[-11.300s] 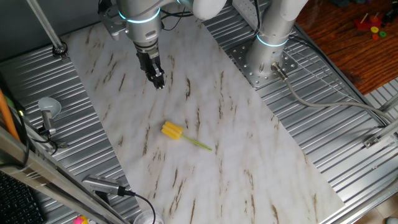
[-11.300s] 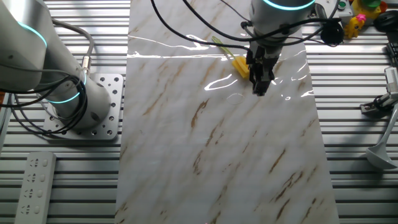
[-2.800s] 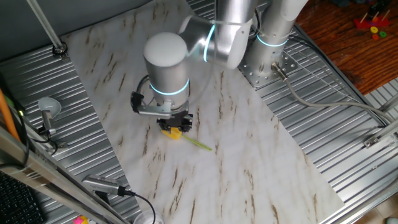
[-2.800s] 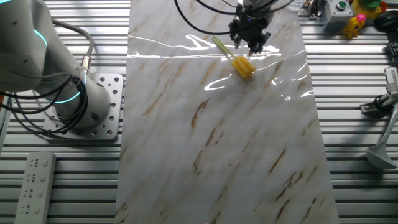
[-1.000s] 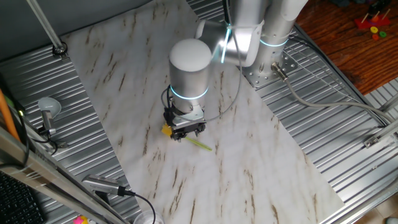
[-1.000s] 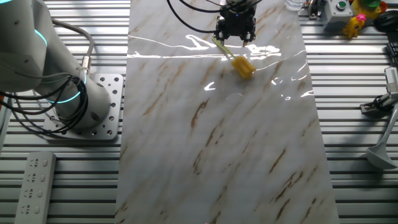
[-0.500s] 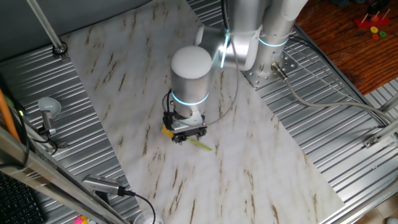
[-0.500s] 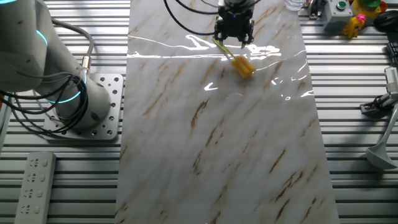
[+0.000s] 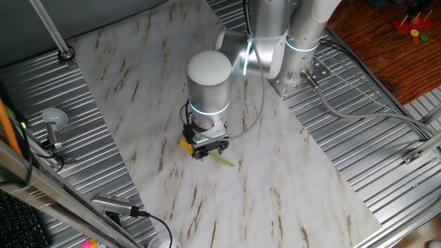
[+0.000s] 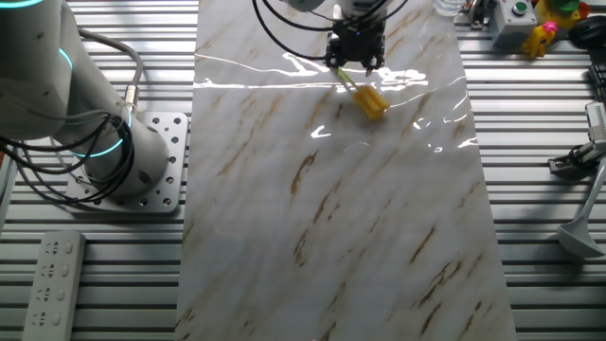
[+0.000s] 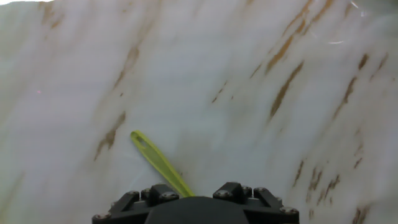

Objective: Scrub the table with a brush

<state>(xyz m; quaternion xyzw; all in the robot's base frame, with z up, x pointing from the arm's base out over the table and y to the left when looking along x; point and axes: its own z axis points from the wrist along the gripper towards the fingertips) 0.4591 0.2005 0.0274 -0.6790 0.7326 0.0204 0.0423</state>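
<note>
1 black two-finger gripper (image 9: pixel 209 149), low over the handle of 1 small brush (image 10: pixel 365 95); its fingers are spread. Brush: stubby yellow bristle head, thin yellow-green stick handle, lying flat on the table. In the hand view only the handle (image 11: pixel 159 161) shows, a smooth slim strip with a rounded tip, running out from under the black gripper body (image 11: pixel 196 205). 1 large flat white marble-patterned table (image 9: pixel 275 165) with short brown streaks; glossy, with glare. Ribbed grey metal panels (image 9: pixel 365 131) flank it on both sides. 1 square perforated metal base plate (image 10: pixel 156 166) under the silver arm. 1 grey power strip (image 10: pixel 49 284) on the panels.
</note>
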